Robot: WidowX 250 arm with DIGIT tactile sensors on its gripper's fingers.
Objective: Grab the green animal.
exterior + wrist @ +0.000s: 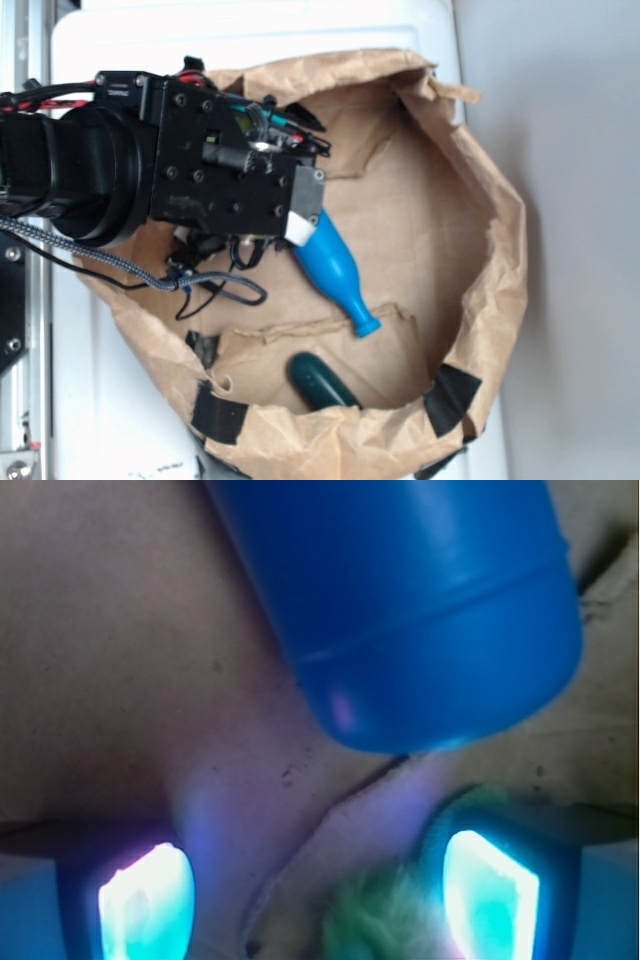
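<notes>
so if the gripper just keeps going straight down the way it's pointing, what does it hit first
Probably the green animal: its fuzzy top sits between the open fingers of the gripper, toward one side. The blue bottle lies just beyond; depth is unclear.

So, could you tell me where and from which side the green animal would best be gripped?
Probably from straight above, closing across its soft fuzzy body. In the wrist view the green animal lies between the two fingers, nearer the right one, with only a tuft showing at the bottom edge. The gripper is open around it. The blue bottle lies just ahead, so shifting slightly away from it seems safer.
</notes>
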